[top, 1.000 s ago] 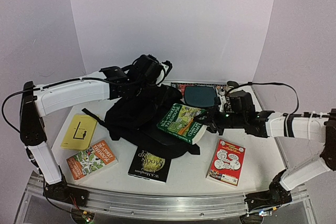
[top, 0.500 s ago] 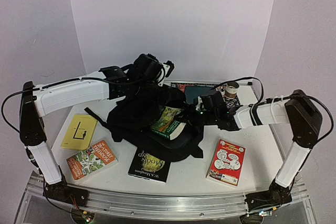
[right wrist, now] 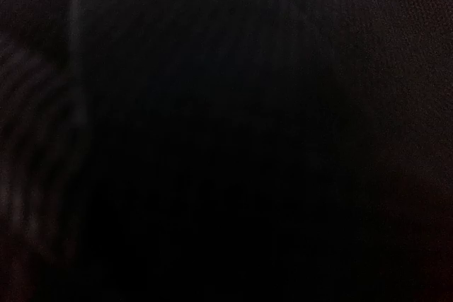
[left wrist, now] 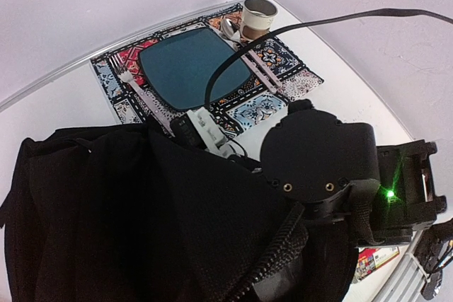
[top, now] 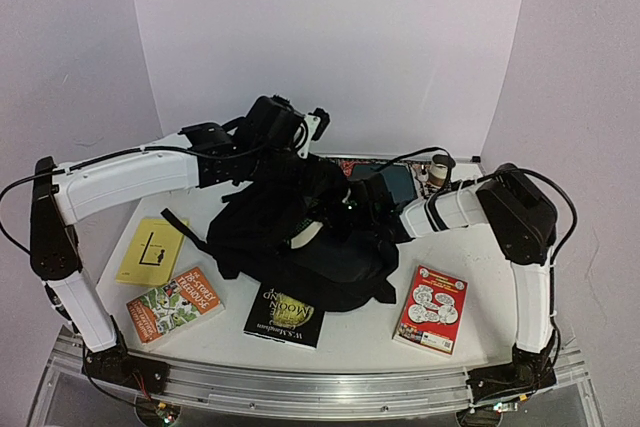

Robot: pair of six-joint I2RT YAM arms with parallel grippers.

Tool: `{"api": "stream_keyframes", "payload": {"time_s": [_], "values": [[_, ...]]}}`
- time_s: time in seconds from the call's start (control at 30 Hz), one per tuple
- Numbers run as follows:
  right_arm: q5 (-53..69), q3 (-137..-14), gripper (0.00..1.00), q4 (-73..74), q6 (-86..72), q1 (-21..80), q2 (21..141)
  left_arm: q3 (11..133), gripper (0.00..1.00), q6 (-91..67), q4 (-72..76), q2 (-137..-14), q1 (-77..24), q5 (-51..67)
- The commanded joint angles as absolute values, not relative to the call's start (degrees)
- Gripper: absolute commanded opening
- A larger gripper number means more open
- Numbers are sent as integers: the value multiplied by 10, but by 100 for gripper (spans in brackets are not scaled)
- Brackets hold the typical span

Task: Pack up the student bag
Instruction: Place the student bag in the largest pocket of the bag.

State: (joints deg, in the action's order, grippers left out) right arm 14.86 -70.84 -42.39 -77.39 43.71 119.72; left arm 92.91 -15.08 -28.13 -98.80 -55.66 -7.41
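Note:
The student bag [top: 262, 215], a large black fabric backpack, lies mid-table. My left gripper [top: 284, 133] is shut on its upper edge and holds the mouth up. In the left wrist view the bag [left wrist: 106, 210] fills the lower left, and its zipper edge [left wrist: 297, 245] runs down into my left gripper [left wrist: 276, 286]. My right arm [top: 450, 209] reaches into the mouth from the right. The right gripper's fingers are hidden inside, still on the green book, of which only a pale page edge [top: 308, 235] shows. The right wrist view shows only dark fabric [right wrist: 226, 132].
Loose books lie round the bag: a yellow one [top: 150, 250], a colourful one [top: 175, 304], a black one [top: 285, 314] and a red one [top: 432, 309]. Behind it lies a patterned placemat [left wrist: 283, 68] with a blue plate [left wrist: 191, 68] and a cup [left wrist: 258, 15].
My right gripper carried the green book leftward from above the bag's right side into its mouth, where the book is now almost hidden. The left gripper lifted the bag's edge slightly.

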Motion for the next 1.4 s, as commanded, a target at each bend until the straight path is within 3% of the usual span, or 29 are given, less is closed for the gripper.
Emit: {"api": "stream_keyframes", "payload": {"time_s": [0.0,0.23,0.4,0.43,0.6,0.7,1.03,1.07,1.37], "values": [[128,-803,20,-402,-755,444,1236,924,0,-157,-200,-936,-559,-80],[156,-884,67,-268,-709,451,1297,894,0,-152,-196,-932,-553,-127],[165,-887,93,-195,-660,452,1284,863,0,-158,-194,-923,-526,-134],[166,-888,97,-177,-647,452,1279,857,0,-159,-193,-921,-520,-134],[157,-868,98,-115,-595,451,1247,833,0,-163,-190,-909,-491,-122],[148,-850,87,-103,-578,452,1230,822,0,-159,-186,-901,-485,-113],[206,-907,4,-104,-486,449,1262,802,0,-122,-182,-879,-484,-75],[226,-914,0,-105,-476,449,1267,799,0,-118,-182,-875,-485,-74],[363,-931,0,-108,-428,445,1269,776,0,-92,-182,-855,-484,-88]]}}
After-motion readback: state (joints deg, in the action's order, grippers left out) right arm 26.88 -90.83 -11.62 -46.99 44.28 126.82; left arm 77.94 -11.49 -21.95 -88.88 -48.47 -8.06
